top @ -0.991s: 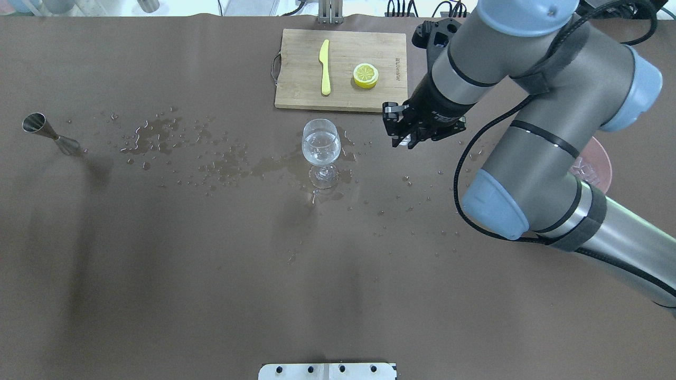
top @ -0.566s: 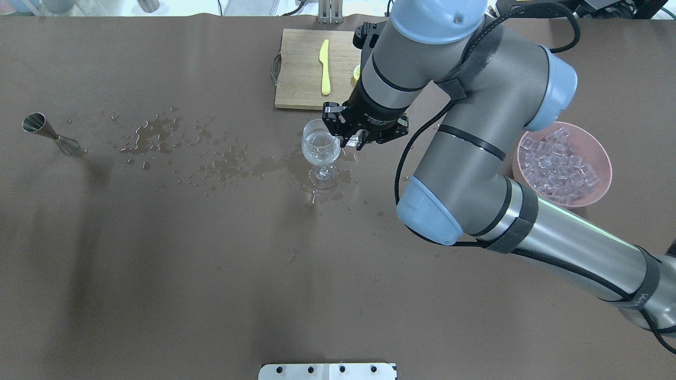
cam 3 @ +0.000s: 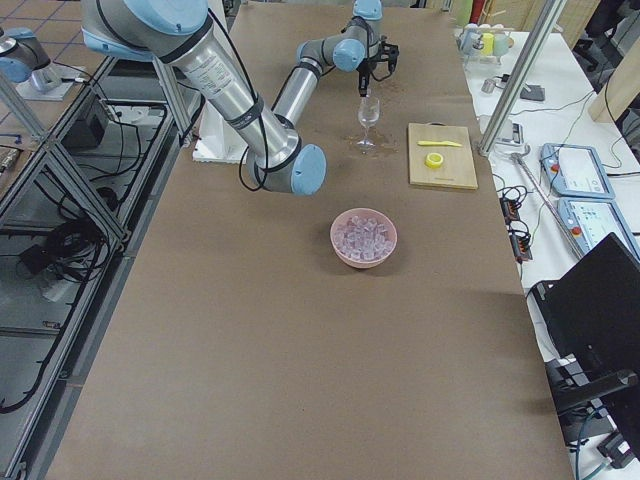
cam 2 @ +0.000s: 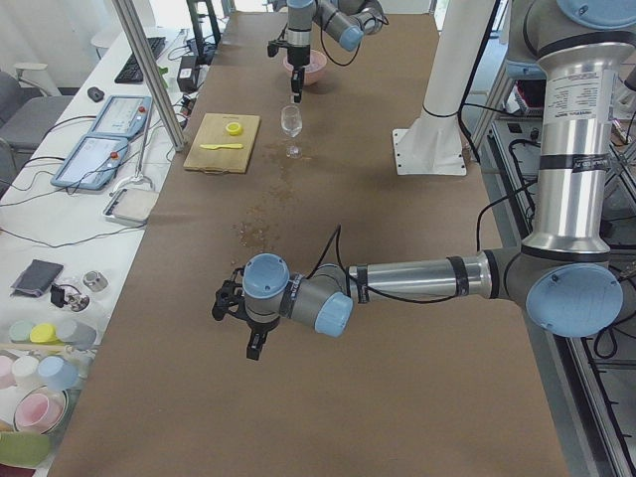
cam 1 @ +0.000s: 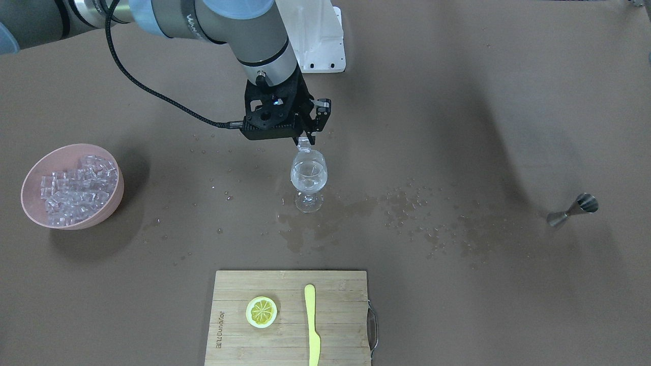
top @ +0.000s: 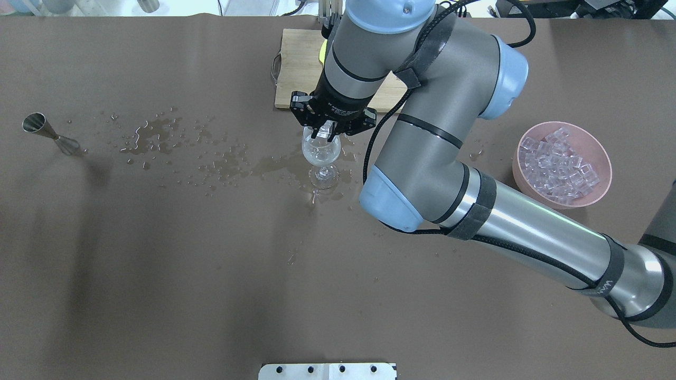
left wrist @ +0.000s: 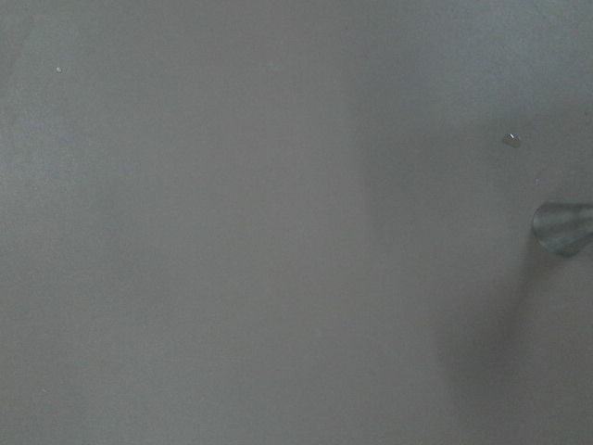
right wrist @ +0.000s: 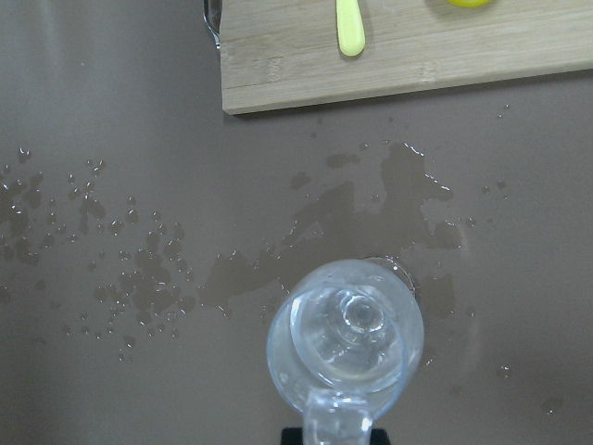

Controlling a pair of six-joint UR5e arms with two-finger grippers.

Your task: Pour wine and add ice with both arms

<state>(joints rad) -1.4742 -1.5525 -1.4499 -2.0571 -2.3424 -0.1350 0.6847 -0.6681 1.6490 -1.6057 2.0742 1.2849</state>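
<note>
A clear wine glass (top: 320, 150) stands mid-table with a little colourless wine (cam 1: 308, 175) in its bowl. My right gripper (top: 323, 132) hangs just above the glass rim, shut on one clear ice cube (cam 1: 304, 144). The right wrist view looks straight down into the glass (right wrist: 347, 338), with the held cube (right wrist: 335, 422) at the bottom edge. A pink bowl (top: 595, 141) of ice cubes (top: 557, 166) sits to the right. My left gripper (cam 2: 253, 348) hovers low over the bare table at the left end. I cannot tell whether it is open or shut.
A steel jigger (top: 50, 134) stands upright at the far left. It also shows in the left wrist view (left wrist: 561, 227). Puddles and drops (top: 158, 137) spread between jigger and glass. A wooden cutting board (cam 1: 290, 315) with a yellow knife (cam 1: 311, 325) and lemon half (cam 1: 261, 311) lies behind the glass.
My right arm has swung left from near the pink bowl, carrying the ice cube. The cube now hangs over the glass, and the bowl is uncovered.
</note>
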